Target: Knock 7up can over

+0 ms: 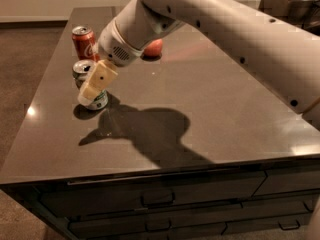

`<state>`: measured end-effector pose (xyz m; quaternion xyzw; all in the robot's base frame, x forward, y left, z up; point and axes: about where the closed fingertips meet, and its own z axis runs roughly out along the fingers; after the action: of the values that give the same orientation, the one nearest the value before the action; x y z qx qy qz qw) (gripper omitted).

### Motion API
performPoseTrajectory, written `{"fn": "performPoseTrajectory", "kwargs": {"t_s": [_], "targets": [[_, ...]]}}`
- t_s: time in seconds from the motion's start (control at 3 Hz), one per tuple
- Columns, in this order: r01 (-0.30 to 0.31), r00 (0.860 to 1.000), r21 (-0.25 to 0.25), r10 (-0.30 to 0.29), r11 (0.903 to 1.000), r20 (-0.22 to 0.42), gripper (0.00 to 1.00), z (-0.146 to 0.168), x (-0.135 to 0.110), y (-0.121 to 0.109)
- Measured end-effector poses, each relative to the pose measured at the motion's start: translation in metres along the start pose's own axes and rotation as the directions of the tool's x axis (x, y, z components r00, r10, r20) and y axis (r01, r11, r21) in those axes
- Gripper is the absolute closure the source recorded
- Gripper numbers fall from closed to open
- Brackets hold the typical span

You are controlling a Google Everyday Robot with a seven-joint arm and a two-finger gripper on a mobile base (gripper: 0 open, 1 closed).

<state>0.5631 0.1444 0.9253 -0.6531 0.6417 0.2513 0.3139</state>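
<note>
The 7up can, white with a green band low down and a silver top, stands upright near the left side of the dark table. My gripper, with cream-coloured fingers, is right in front of the can and covers most of its body, at or against its right side. Only the can's top and its base show. A red cola can stands upright just behind it.
A reddish round fruit lies behind my arm near the table's middle back. My arm reaches in from the upper right and casts a large shadow on the tabletop. Drawers run below the table's front edge.
</note>
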Motion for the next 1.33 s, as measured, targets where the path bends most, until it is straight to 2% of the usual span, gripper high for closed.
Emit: {"fn": "performPoseTrajectory", "kwargs": {"t_s": [0.33, 0.67, 1.0, 1.33], "targets": [[0.021, 1.0, -0.037, -0.021, 0.9991, 0.012, 0.17, 0.011, -0.007, 0.006], [0.023, 1.0, -0.053, -0.022, 0.9983, 0.017, 0.4, 0.018, -0.009, 0.005], [0.022, 1.0, -0.062, -0.022, 0.9978, 0.0, 0.64, 0.014, -0.009, -0.003], [0.036, 0.997, -0.043, -0.039, 0.9984, -0.069, 0.87, -0.016, -0.011, -0.016]]}}
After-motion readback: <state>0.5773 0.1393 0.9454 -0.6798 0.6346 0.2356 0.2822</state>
